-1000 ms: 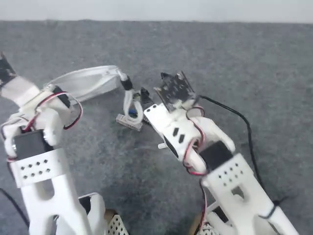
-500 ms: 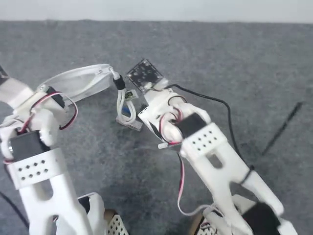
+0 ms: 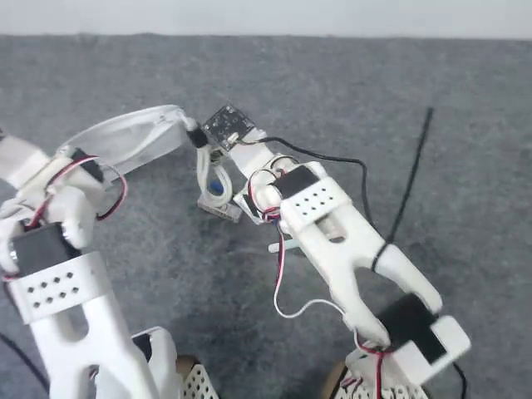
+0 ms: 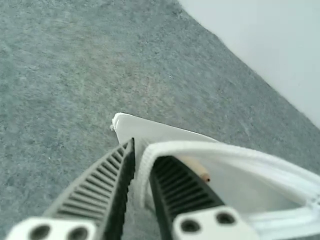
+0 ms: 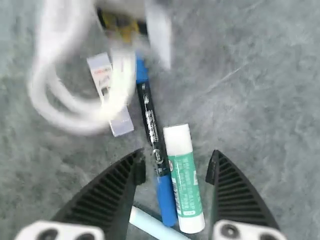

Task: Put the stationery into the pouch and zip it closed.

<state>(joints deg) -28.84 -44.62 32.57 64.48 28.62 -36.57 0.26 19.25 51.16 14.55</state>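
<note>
Quick rundown: left gripper (image 4: 142, 175) is clamped tight on the rim of the white pouch (image 3: 129, 137), w/ one finger inside the mouth and one outside. That holds the mouth open, and the pouch sits toward the far left part of the grey table (image 3: 416, 83). Looking into it from the left wrist cam there's a tan/orange tip of something (image 4: 201, 174) already inside, can't tell what exactly. The pouch's white strap loop (image 5: 40, 95) hangs off its zipper end toward the middle of the table, blurry in the right wrist cam. The rest of the stationery is on the table near the middle, just beside that loop: a small boxy eraser-looking thing (image 5: 102, 75) partly under the strap, and a blue/black pen (image 5: 151, 135) right next to it. A green-and-white glue stick (image 5: 183, 175) lies alongside the pen, touching or nearly so. There's also a pale blue stick (image 5: 150, 225), only partly in shot. Right gripper (image 5: 175, 170) hangs over the pile w/ jaws about half open — pen and glue stick sit between them, nothing gripped.
</note>
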